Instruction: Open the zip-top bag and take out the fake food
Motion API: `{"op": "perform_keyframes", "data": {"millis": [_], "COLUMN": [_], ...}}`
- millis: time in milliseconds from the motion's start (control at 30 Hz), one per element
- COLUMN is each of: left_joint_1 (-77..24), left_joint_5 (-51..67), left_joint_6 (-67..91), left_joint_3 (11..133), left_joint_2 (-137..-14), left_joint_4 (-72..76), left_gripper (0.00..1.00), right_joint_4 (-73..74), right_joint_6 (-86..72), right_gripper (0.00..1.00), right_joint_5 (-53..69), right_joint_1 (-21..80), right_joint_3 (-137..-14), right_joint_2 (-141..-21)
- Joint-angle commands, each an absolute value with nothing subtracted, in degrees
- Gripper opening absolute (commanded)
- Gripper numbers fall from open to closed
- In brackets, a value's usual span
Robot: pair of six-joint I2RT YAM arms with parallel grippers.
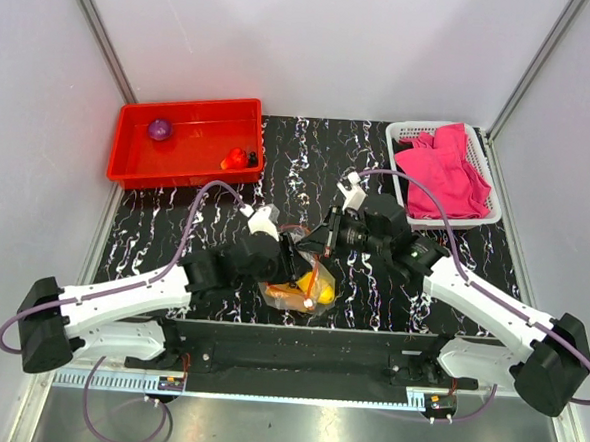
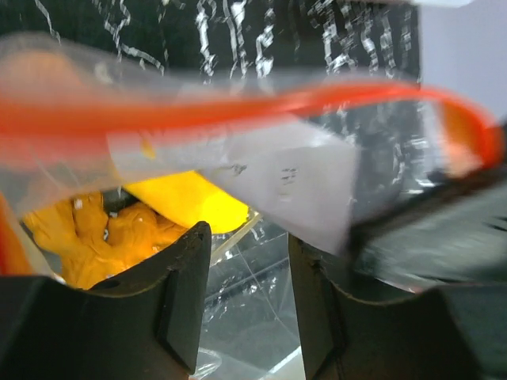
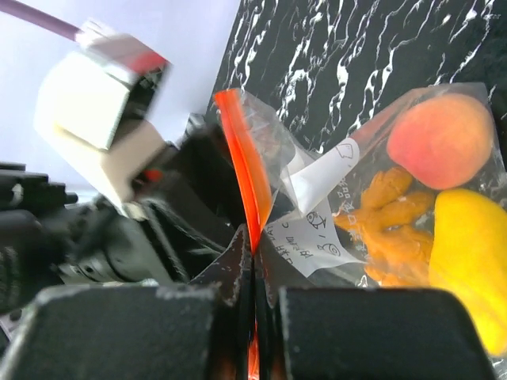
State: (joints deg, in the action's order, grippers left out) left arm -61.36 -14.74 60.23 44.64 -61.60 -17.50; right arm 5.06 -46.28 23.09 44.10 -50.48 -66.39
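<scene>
The clear zip-top bag (image 1: 299, 281) is held up above the black marbled table near the front, between the two grippers. In it are an orange peach (image 3: 440, 138), a yellow fruit (image 3: 467, 261) and a cluster of orange bits (image 3: 396, 229). My right gripper (image 3: 255, 237) is shut on the bag's orange-red zip strip (image 3: 242, 166) and holds it up on edge. My left gripper (image 2: 249, 237) is open at the bag's mouth, with clear film showing in the gap and the zip strip (image 2: 238, 111) stretched across just beyond its tips. A purple piece (image 1: 159, 130) and a red piece (image 1: 236, 158) lie in the red tray.
The red tray (image 1: 128, 166) stands at the back left. A white basket (image 1: 405, 138) holding a pink cloth (image 1: 443, 170) stands at the back right. Both arms (image 1: 130, 296) reach in from the near edge and meet over the bag.
</scene>
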Motion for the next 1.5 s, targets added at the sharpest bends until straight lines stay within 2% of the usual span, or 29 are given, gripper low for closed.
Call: {"op": "perform_keyframes", "data": {"millis": [0, 300, 467, 633, 733, 767, 867, 1000, 1267, 1467], "left_joint_1": [-61.5, -61.5, -61.5, -61.5, -61.5, -61.5, -61.5, -61.5, -61.4, -61.5], "left_joint_5": [-17.2, -15.3, -13.7, -16.4, -19.0, -19.5, -21.1, -21.5, -19.9, -19.8], "left_joint_6": [65.6, 68.0, 68.4, 66.5, 63.4, 62.8, 60.6, 59.8, 58.9, 60.4], "left_joint_3": [43.2, 38.0, 37.2, 36.2, 37.0, 37.3, 38.6, 38.3, 40.2, 40.7], "left_joint_2": [-62.5, -63.8, -67.7, -63.6, -59.6, -58.7, -55.6, -52.7, -59.5, -65.8], "left_joint_4": [-14.0, -8.5, -6.0, -6.5, -11.4, -12.7, -19.1, -21.3, -21.4, -18.0], "left_gripper": [0.47, 0.39, 0.43, 0.43, 0.48, 0.55, 0.61, 0.63, 0.63, 0.54], "right_joint_4": [-2.6, -7.7, -8.6, -13.0, -15.4, -16.3, -20.6, -25.0, -30.7, -32.3], "right_joint_6": [-50.2, -55.1, -55.5, -58.0, -59.1, -60.3, -62.7, -64.9, -68.1, -69.7], "right_gripper": [0.00, 0.00, 0.00, 0.00, 0.00, 0.00, 0.00, 0.00, 0.00, 0.00], "right_joint_5": [18.6, 14.4, 14.7, 18.4, 19.9, 20.4, 22.6, 24.3, 23.4, 23.0], "right_joint_1": [46.0, 46.1, 46.1, 46.4, 47.5, 47.6, 48.3, 48.4, 48.4, 48.4], "right_joint_3": [-49.1, -42.2, -41.6, -42.4, -44.7, -45.8, -47.5, -48.2, -40.6, -37.2], "right_joint_2": [-63.0, -60.1, -60.8, -63.6, -65.9, -67.1, -69.7, -71.7, -72.0, -70.5]}}
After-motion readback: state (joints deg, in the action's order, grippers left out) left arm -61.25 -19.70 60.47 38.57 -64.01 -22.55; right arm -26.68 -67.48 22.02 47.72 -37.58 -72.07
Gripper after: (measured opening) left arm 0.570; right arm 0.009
